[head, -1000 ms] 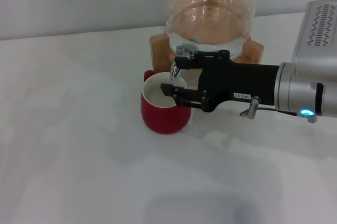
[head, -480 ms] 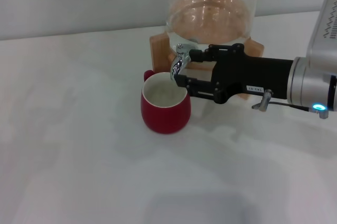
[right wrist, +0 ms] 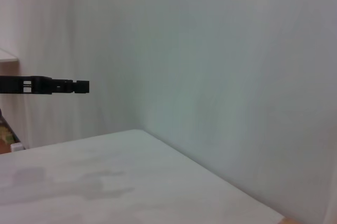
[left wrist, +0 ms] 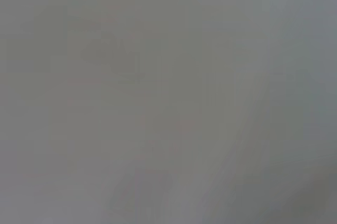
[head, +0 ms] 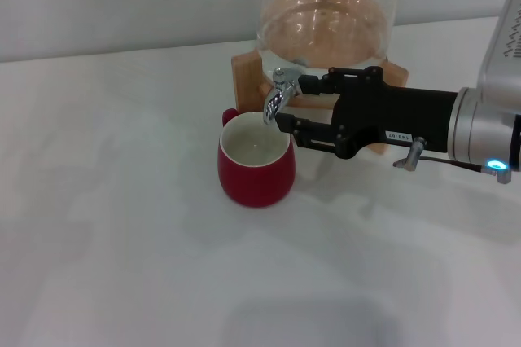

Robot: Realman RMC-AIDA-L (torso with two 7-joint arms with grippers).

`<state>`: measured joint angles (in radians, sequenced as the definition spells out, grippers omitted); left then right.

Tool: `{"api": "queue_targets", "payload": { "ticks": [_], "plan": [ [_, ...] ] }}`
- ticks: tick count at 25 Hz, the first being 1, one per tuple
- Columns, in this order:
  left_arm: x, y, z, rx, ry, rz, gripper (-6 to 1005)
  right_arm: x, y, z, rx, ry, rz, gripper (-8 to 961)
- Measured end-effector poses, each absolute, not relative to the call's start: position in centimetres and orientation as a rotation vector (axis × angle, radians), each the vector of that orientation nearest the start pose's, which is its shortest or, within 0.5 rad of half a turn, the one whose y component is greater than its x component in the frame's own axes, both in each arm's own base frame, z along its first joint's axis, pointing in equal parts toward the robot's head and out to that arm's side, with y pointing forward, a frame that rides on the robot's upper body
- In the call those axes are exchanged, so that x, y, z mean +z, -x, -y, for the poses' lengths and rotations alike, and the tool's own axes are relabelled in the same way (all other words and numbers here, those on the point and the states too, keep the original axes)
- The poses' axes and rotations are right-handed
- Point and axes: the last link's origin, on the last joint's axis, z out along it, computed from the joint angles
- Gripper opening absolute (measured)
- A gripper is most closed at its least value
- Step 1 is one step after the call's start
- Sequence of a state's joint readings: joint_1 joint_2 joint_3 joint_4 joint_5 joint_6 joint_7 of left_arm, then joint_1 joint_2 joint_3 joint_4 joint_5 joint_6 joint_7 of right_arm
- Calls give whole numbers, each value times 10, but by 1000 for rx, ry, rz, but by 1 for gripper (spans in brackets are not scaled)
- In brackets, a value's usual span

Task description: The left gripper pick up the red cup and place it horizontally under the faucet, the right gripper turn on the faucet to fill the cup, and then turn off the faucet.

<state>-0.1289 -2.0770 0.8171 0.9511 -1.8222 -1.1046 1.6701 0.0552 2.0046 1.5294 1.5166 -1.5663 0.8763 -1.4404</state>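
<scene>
The red cup stands upright on the white table, its cream inside facing up, directly below the spout of the chrome faucet. The faucet sits at the front of the glass dispenser jar. My right gripper reaches in from the right. It is open, with one finger beside the faucet's upper part and the other just past the cup's rim. In the right wrist view only one black finger shows against a wall. The left gripper is out of view; the left wrist view is plain grey.
The jar rests on a wooden stand at the back of the white table. A pale wall runs behind it. My right arm's silver forearm crosses the right side above the table.
My right gripper has drawn slightly right from over the cup's rim. The cup has not moved.
</scene>
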Motion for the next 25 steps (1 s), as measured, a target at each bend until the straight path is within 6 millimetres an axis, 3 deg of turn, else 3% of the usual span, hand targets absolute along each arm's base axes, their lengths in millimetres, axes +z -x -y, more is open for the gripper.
{"api": "queue_targets", "payload": {
  "ticks": [6, 11, 19, 20, 25],
  "plan": [
    [118, 340, -308, -860, 1784, 819, 868, 17, -176, -302, 619, 2502, -331, 632],
    [118, 340, -308, -860, 1784, 819, 869, 32, -179, -298, 673, 2515, -340, 633],
    [118, 342, -307, -855, 1779, 823, 869, 79, -213, -293, 672, 2399, -444, 634],
    [118, 343, -306, -855, 1777, 824, 869, 97, -225, -291, 679, 2344, -478, 634],
    [120, 346, -305, -858, 1758, 833, 869, 134, -256, -291, 714, 2179, -556, 634]
  ]
}}
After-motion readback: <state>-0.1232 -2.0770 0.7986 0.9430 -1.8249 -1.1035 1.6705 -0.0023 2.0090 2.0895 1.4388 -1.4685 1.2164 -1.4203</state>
